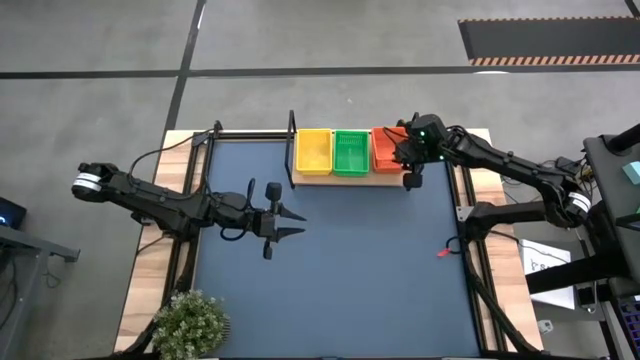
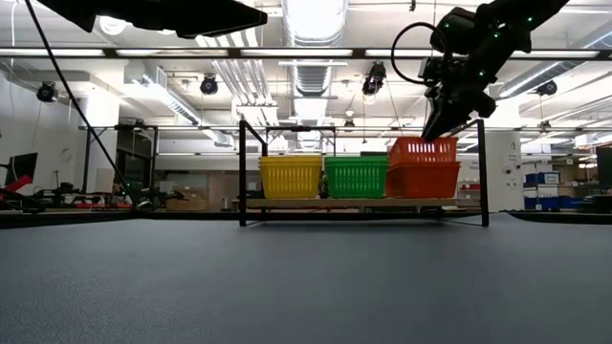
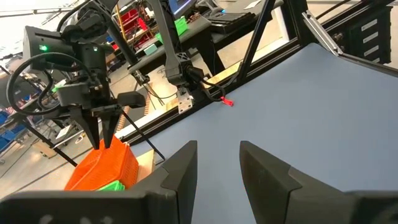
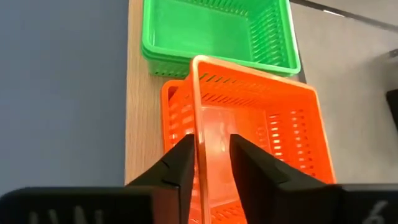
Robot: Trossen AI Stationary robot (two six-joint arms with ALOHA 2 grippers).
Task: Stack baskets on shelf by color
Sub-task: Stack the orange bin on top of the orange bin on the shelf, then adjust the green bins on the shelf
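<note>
From above, yellow (image 1: 313,151), green (image 1: 351,152) and red-orange baskets (image 1: 386,148) sit side by side on the light wooden shelf (image 1: 350,179) at the dark blue table's (image 1: 340,270) far edge, the right gripper (image 1: 410,160) over the red-orange stack and the left gripper (image 1: 287,222) hovering mid-table, fingers apart and empty. The low view alone shows the red-orange mesh stack (image 2: 422,167) standing taller than its neighbours. The right wrist view shows dark fingers (image 4: 176,163) straddling the top red-orange tray's (image 4: 261,134) thin rim, slightly parted; whether they grip it cannot be told.
</note>
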